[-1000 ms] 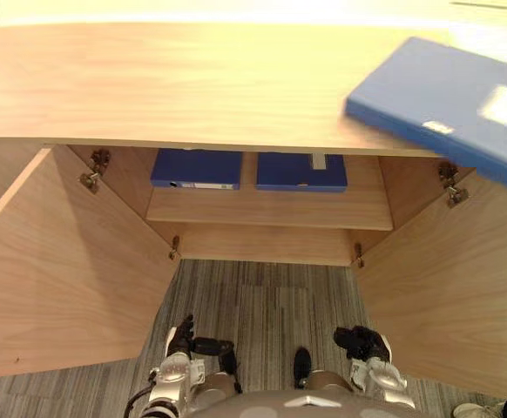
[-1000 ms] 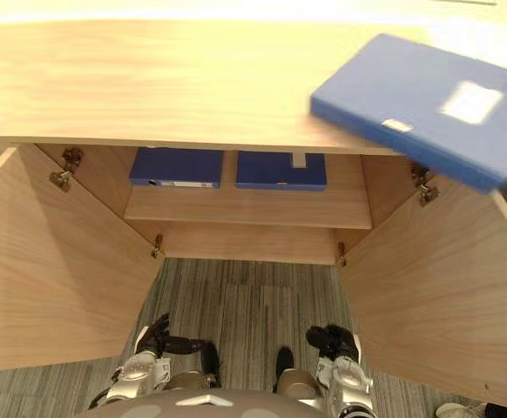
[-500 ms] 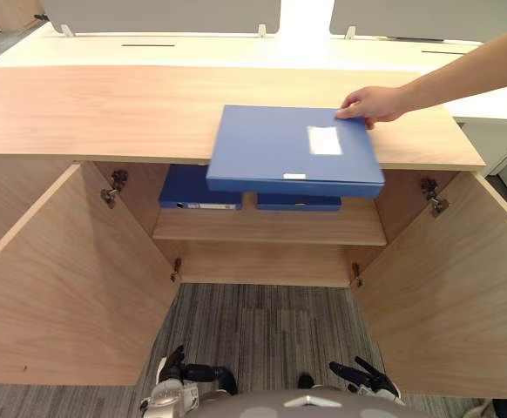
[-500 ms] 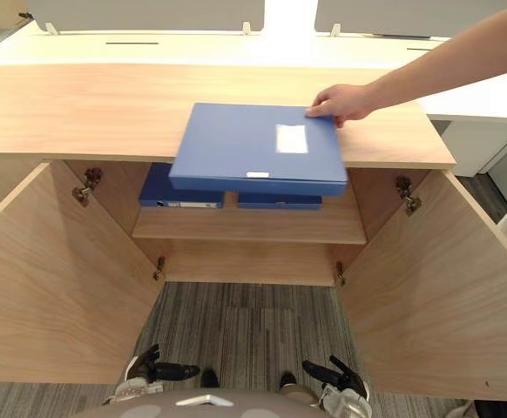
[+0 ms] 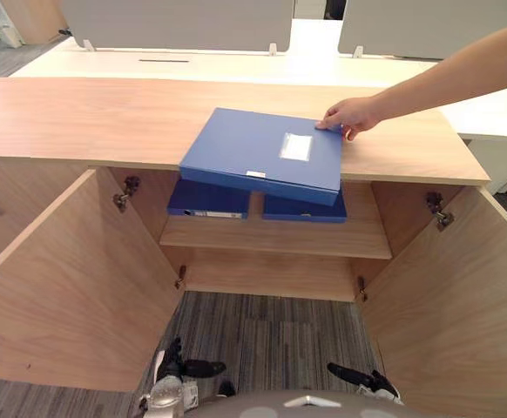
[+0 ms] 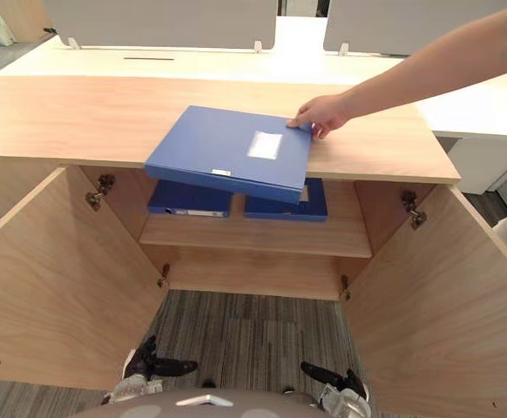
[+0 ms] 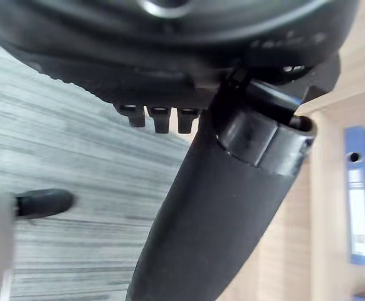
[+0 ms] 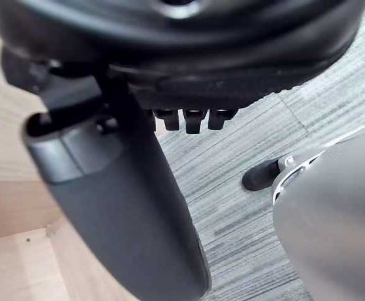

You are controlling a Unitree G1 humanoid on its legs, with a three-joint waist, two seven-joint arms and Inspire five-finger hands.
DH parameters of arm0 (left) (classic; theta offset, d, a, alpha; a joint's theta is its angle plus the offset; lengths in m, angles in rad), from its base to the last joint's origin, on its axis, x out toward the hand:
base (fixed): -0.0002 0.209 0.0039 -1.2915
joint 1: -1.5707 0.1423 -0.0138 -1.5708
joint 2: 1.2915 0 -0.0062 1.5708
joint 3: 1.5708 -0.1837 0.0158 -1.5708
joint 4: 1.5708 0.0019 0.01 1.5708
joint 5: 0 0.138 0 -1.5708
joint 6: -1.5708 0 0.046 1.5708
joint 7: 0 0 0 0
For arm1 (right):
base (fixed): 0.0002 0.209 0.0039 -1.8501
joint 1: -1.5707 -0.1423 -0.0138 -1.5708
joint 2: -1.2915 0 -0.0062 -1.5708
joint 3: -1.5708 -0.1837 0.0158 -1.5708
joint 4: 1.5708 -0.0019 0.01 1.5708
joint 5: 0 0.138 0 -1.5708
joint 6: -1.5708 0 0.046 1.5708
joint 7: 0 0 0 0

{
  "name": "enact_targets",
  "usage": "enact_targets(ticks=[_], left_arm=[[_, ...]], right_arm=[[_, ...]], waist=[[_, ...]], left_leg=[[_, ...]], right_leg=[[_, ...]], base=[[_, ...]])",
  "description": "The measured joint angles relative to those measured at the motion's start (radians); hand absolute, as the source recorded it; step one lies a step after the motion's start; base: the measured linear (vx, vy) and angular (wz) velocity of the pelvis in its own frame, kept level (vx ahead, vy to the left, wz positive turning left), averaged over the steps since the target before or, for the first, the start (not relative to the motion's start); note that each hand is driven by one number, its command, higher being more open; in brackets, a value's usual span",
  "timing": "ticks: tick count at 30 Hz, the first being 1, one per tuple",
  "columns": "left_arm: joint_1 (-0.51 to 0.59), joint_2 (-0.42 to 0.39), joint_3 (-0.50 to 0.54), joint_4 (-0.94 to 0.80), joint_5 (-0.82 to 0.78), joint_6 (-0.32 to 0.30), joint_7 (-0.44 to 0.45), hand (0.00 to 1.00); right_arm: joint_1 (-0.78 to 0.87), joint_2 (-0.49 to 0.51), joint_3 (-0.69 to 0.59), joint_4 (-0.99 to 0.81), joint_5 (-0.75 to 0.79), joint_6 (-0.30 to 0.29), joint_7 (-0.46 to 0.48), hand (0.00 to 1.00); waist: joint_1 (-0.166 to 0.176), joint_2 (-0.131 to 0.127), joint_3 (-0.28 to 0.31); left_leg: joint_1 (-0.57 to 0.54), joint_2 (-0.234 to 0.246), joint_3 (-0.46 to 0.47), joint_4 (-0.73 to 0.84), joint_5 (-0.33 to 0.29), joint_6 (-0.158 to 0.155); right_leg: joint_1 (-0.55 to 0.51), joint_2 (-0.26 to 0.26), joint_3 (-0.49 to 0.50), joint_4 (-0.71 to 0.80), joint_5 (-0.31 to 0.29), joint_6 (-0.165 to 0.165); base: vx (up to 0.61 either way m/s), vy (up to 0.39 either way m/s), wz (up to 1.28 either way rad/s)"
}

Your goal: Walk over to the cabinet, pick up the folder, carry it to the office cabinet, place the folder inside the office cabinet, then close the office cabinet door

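Blue folder (image 5: 262,152) lies on cabinet top (image 5: 79,122), center frame, near edge overhanging the open compartment. Person's hand (image 5: 349,115) touches its far corner, upper right. Two blue binders (image 5: 208,199) on shelf (image 5: 271,237) just below. Both doors (image 5: 62,279) swung open. L hand (image 5: 173,373) bottom left & R hand (image 5: 371,381) bottom right: fingers loose, holding nothing, over carpet (image 5: 262,322).

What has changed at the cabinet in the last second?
A person's hand brought the blue folder in from the right and laid it on the cabinet top, overhanging the front edge. The left hand and right hand stayed low, the left open, the right opening from nearly shut; the shelf folders stayed put.
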Motion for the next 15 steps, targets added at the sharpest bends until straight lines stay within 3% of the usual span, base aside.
enact_targets(ticks=[5, 15], left_arm=[[0.106, -0.017, -0.025, -0.368, -0.047, -0.031, 0.009, 1.0], [0.184, -0.025, -0.021, -0.814, -0.117, -0.101, 0.014, 1.0]], right_arm=[[0.031, -0.012, 0.033, -0.012, 0.001, -0.001, -0.005, 1.0], [0.08, -0.029, 0.061, -0.022, 0.001, -0.003, 0.016, 1.0]], waist=[[0.006, 0.005, -0.003], [0.013, 0.014, -0.013]], left_leg=[[0.005, -0.003, -0.019, 0.0, 0.0, -0.001], [0.032, -0.006, -0.026, 0.0, -0.006, 0.002]], right_leg=[[0.005, -0.005, -0.018, 0.021, -0.019, -0.004], [0.036, -0.008, -0.027, 0.024, -0.031, 0.003]], base=[[-0.03, -0.003, 0.1], [0.0, 0.0, 0.02]])
